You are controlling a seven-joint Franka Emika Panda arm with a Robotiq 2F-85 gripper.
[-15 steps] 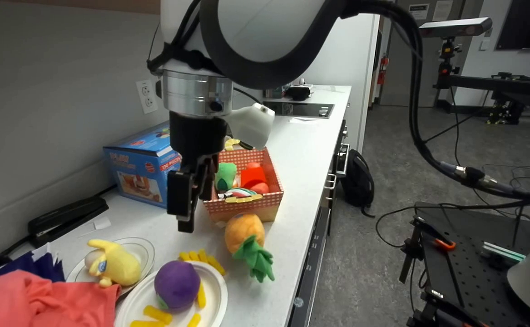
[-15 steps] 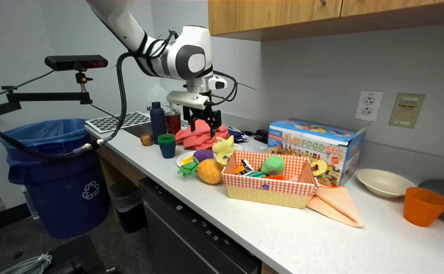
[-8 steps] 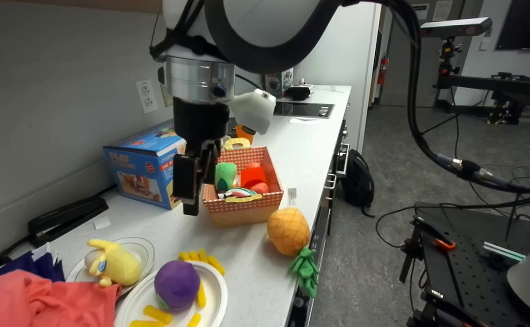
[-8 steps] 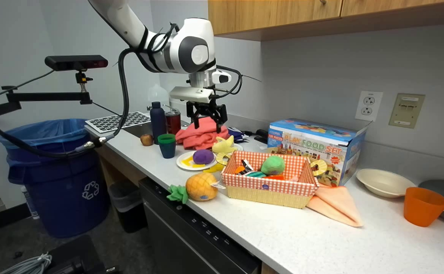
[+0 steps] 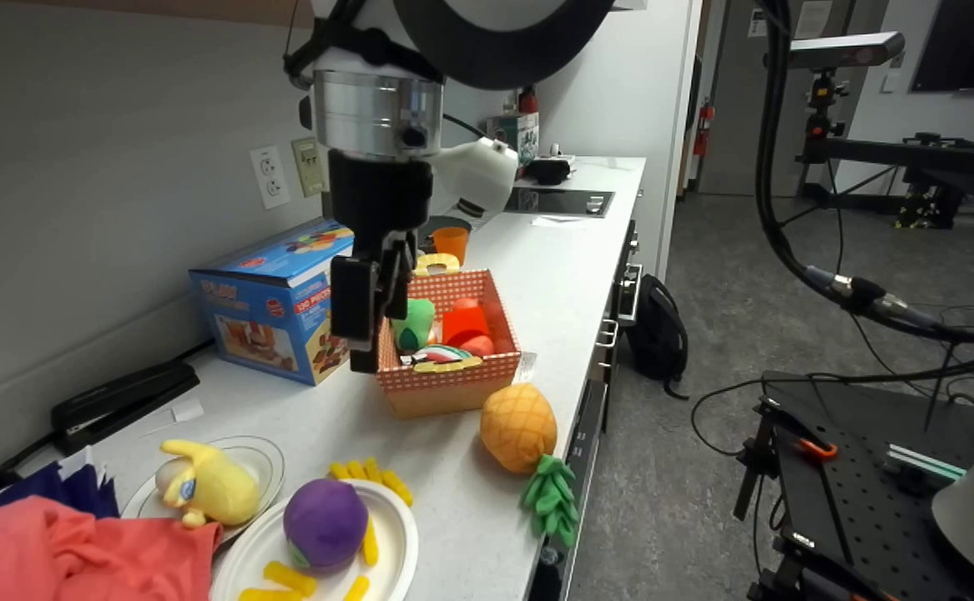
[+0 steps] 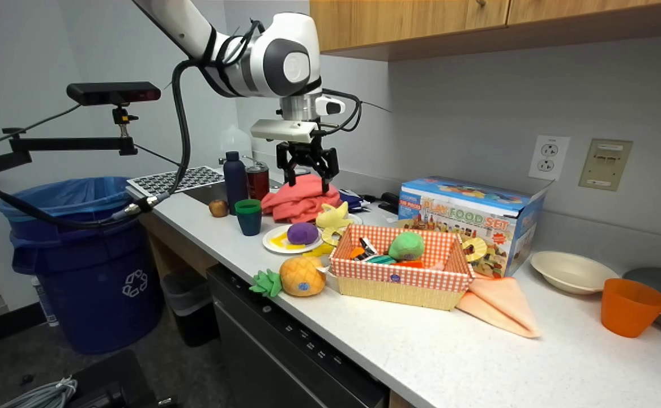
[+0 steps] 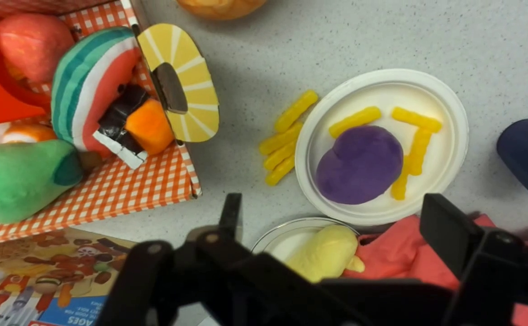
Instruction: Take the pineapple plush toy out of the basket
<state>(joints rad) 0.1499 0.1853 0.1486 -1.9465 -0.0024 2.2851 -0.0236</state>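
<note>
Pineapple plush [image 5: 518, 428] has shifted toward counter [image 5: 461, 492] edge; lies outside basket [image 5: 445, 401], at its 5 o'clock in exterior view, tuft [image 5: 552, 502] seemingly overhanging. Jaws have risen, wide, nothing between. I judge removal done; fall risk if it rolls.

Pineapple [image 7: 221, 7] mostly outside wrist view

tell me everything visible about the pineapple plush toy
The pineapple plush toy looks like soft fabric: rounded orange-yellow body with diamond lines, green leafy tuft, white tag, small blue mark. It lies on its side on the counter, outside the basket, tuft toward the front edge; the open gripper isn't touching it.
</note>
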